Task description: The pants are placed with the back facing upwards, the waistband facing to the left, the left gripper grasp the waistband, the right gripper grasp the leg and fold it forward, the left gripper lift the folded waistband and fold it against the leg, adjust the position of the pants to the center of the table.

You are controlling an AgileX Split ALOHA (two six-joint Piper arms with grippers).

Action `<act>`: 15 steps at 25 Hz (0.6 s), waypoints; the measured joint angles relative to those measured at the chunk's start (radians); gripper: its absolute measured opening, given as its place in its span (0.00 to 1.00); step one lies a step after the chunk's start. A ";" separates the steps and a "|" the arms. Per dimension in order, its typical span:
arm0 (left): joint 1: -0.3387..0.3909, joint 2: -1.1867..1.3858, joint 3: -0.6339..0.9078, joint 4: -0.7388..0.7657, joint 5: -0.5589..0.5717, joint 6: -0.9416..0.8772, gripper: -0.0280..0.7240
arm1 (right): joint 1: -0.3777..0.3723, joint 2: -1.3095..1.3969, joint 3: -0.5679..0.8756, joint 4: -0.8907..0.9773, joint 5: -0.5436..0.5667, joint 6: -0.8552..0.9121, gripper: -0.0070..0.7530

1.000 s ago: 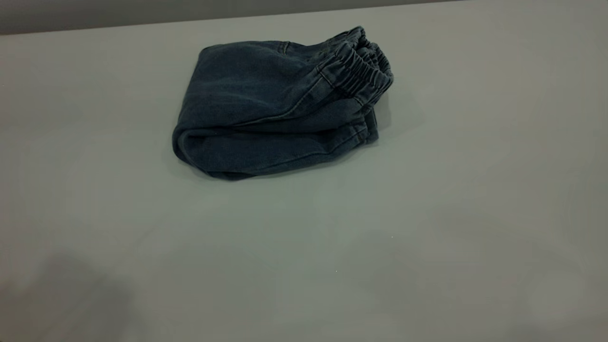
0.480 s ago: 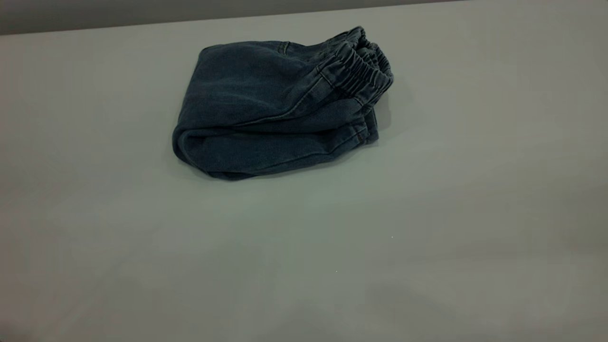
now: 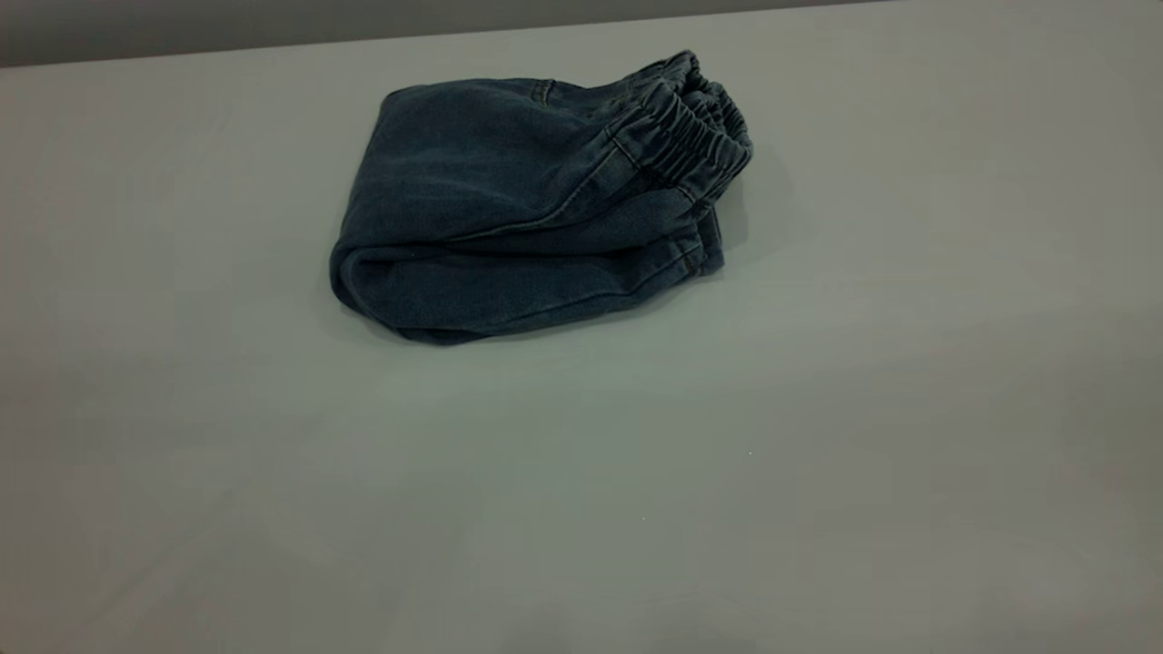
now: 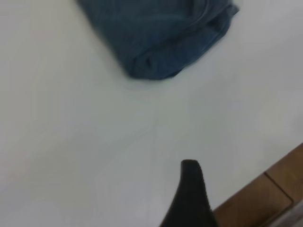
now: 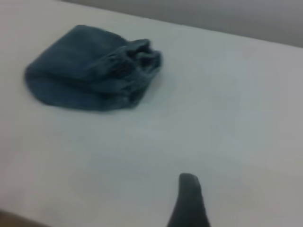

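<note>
The pants lie folded into a compact blue denim bundle on the far middle of the table. The gathered waistband sits on top at the bundle's right end, over the stitched hem of a leg beneath it. The fold's rounded edge faces left and front. Neither gripper appears in the exterior view. In the left wrist view the left gripper is a dark shape well away from the pants. The right gripper likewise hangs far from the pants and touches nothing.
The table's far edge runs just behind the bundle, with a dark wall beyond. A brown wooden surface shows past the table's edge in the left wrist view.
The pants have not moved. Dark shadows on the near part of the table have faded and slid off the lower edge of the exterior view.
</note>
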 joint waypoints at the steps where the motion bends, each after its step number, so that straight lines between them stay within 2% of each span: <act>1: 0.000 -0.010 0.014 -0.009 -0.011 0.007 0.72 | 0.000 0.000 0.000 -0.014 -0.003 0.018 0.62; 9: 0.000 -0.021 0.108 -0.038 -0.071 0.009 0.72 | 0.000 0.001 0.000 -0.005 -0.006 0.029 0.62; 15: 0.000 -0.021 0.128 -0.026 0.021 -0.017 0.72 | 0.000 0.001 0.000 -0.005 -0.005 0.029 0.62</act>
